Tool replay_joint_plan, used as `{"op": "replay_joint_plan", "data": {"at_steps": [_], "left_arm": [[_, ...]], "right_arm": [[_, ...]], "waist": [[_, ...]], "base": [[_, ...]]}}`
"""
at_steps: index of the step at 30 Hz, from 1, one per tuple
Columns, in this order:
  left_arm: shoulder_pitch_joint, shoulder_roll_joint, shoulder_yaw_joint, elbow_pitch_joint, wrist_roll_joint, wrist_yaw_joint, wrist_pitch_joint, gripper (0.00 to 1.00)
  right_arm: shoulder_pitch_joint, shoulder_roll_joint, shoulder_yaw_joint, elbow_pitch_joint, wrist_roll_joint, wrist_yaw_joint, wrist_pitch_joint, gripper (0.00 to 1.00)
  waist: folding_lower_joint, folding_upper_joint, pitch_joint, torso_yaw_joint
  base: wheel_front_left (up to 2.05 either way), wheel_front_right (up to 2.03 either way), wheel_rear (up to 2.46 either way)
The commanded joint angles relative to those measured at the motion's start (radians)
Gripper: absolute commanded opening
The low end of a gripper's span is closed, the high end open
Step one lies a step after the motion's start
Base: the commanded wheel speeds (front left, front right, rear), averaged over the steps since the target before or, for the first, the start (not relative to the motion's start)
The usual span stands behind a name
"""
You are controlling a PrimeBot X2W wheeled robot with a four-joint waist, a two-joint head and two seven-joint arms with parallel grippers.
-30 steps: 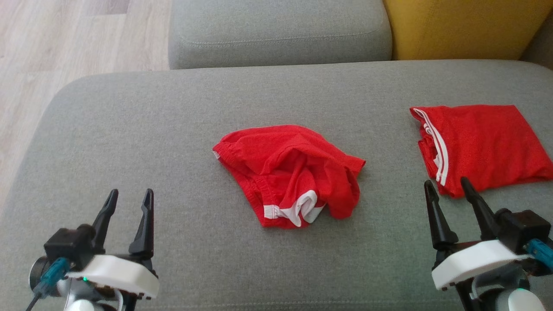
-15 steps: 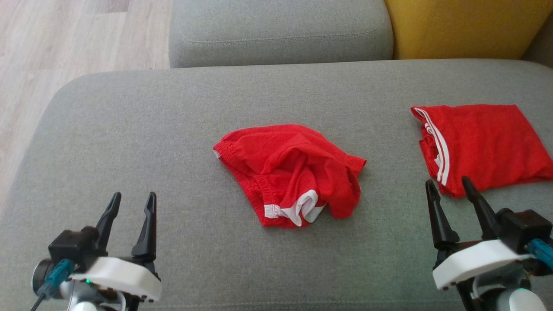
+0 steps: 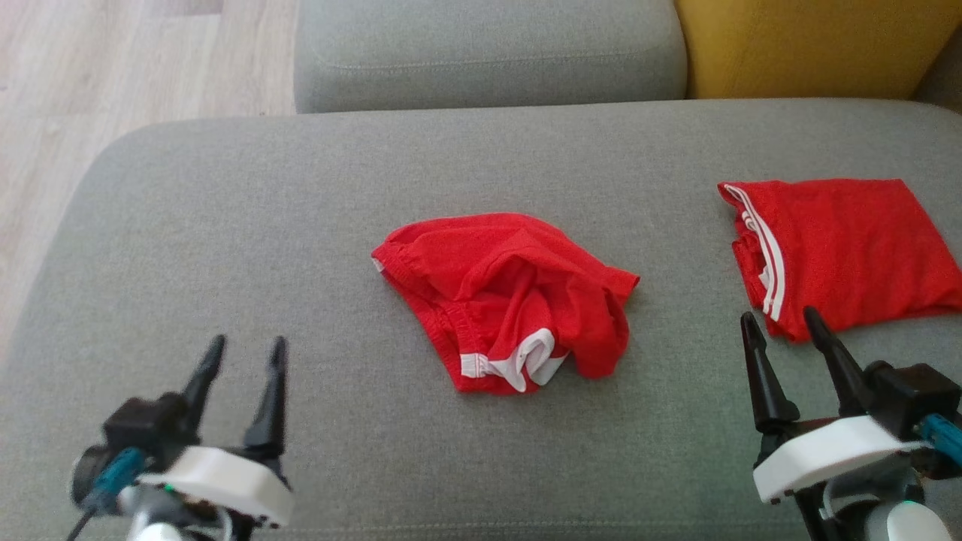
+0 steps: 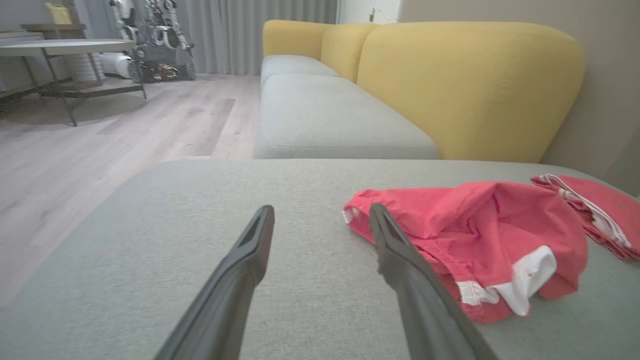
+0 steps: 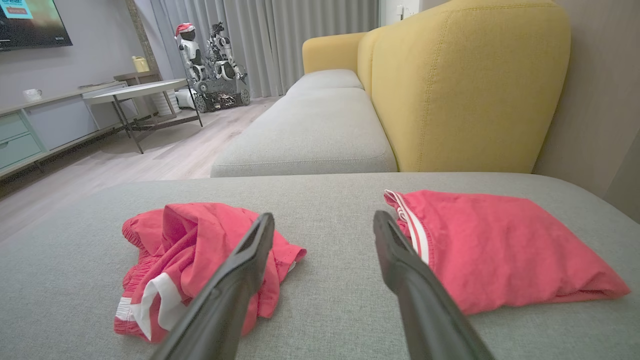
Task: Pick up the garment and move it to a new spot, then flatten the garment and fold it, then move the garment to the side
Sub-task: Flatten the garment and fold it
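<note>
Living room: sofa [image 5: 310, 130], television [image 5: 27, 25].

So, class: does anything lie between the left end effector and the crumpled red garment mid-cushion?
Nothing visible does. Bare grey cushion separates the open left end effector from the crumpled garment; the folded garment lies far right.

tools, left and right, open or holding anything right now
left tool: open, holding nothing
right tool: open, holding nothing

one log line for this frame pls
phase: pre-grasp | crumpled garment: centre of cushion, untouched | folded garment: right side | left gripper: open | right gripper: open
</note>
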Motion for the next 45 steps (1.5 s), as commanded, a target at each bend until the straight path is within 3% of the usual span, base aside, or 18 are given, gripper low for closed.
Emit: {"op": "replay_joint_plan", "data": {"at_steps": [1, 8, 18, 27, 29, 37, 45], "left_arm": [[-0.076, 0.017, 0.029, -0.036, 0.005, -0.007, 0.005, 1.00], [-0.177, -0.027, -0.049, 0.000, 0.001, -0.068, 0.035, 1.00], [-0.275, -0.125, -0.180, 0.169, -0.038, -0.174, 0.098, 1.00], [-0.323, -0.169, -0.213, 0.341, -0.087, -0.232, 0.117, 1.00], [-0.340, -0.174, -0.212, 0.367, -0.098, -0.242, 0.112, 0.00], [-0.399, -0.154, -0.188, 0.386, -0.116, -0.260, 0.063, 0.00], [-0.363, -0.069, -0.091, 0.232, -0.127, -0.177, 0.046, 0.00]], "right_arm": [[-0.041, -0.005, 0.021, -0.043, 0.000, -0.001, 0.000, 1.00], [-0.064, -0.005, 0.036, -0.060, -0.002, -0.001, 0.000, 1.00], [-0.101, -0.005, 0.048, -0.047, 0.006, -0.001, -0.014, 1.00], [-0.128, -0.005, 0.054, -0.030, 0.015, -0.001, -0.034, 1.00], [-0.131, -0.005, 0.050, -0.029, 0.018, -0.001, -0.038, 1.00], [-0.134, -0.005, 0.036, -0.018, 0.026, -0.001, -0.051, 1.00], [-0.126, -0.005, 0.016, -0.015, 0.033, -0.001, -0.054, 1.00]], "waist": [[0.0000, 0.0000, 0.005, -0.001], [0.0000, 0.0000, 0.076, -0.025], [0.0000, 0.0000, 0.171, -0.090], [0.0000, 0.0000, 0.212, -0.129], [0.0000, 0.0000, 0.218, -0.132], [0.0000, 0.0000, 0.222, -0.133], [0.0000, 0.0000, 0.209, -0.111]], "base": [[0.00, 0.00, 0.00], [0.00, 0.00, 0.00], [0.00, 0.00, 0.00], [0.00, 0.00, 0.00], [0.00, 0.00, 0.00], [0.00, 0.00, 0.00], [0.00, 0.00, 0.00]]}}
